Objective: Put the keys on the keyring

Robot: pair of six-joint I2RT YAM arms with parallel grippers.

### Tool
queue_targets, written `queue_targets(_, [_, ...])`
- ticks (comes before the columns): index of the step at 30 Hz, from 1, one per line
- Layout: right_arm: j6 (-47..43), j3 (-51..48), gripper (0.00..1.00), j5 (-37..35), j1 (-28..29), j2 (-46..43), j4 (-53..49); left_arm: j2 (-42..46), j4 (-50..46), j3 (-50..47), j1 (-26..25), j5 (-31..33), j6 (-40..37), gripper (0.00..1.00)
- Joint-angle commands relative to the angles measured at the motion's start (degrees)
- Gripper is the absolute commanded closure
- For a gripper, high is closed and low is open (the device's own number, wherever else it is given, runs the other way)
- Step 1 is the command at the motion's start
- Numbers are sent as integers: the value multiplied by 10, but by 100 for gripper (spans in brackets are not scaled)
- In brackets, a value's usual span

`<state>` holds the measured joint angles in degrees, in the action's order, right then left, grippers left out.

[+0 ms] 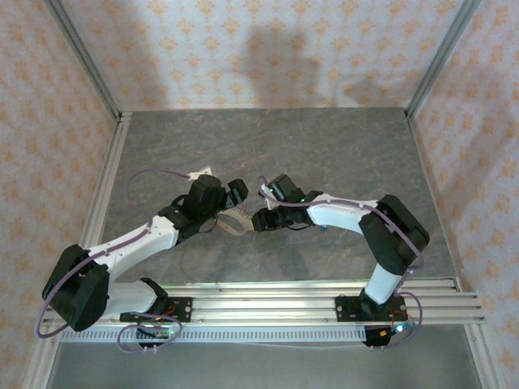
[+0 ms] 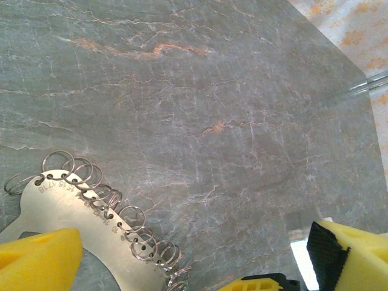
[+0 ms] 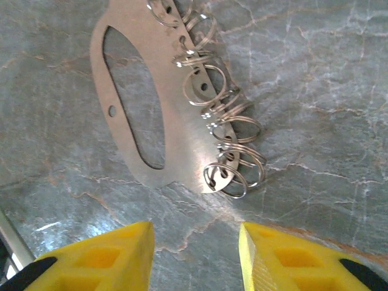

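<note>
Keyring (image 3: 176,121) lies flat on the table (image 3: 315,73), upper centre of the right wrist view, rings (image 3: 236,121) fanned along its right edge, probably for easy threading. Your right gripper (image 3: 197,242) hangs just below it, fingers parted, holding nothing. Your left gripper (image 2: 194,242) is spread wide. One finger (image 2: 36,260) overlaps the keyring at lower left, perhaps to pin it.

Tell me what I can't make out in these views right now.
Top view: keyring plate tiny, partly covered by left gripper and right gripper.
Left wrist: plate's lower end hidden by a yellow finger and the frame edge; stamped numbers too small.
Right wrist: plate's top cut off by the edge.
</note>
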<state>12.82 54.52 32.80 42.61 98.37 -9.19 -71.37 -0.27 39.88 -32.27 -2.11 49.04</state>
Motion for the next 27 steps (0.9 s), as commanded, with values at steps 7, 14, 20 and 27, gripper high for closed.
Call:
queue_targets(7, [6, 2, 59, -7, 3, 33, 5, 10, -2, -14, -3, 13, 3, 3])
queue_targets(14, [12, 13, 60, 3, 2, 45, 16, 5, 4, -17, -4, 14, 3, 3])
queue_targets(20, [14, 29, 60, 9, 3, 53, 17, 3, 6, -17, -3, 13, 4, 3])
queue_targets(27, [19, 39, 64, 12, 3, 53, 18, 3, 7, -17, -4, 13, 5, 3])
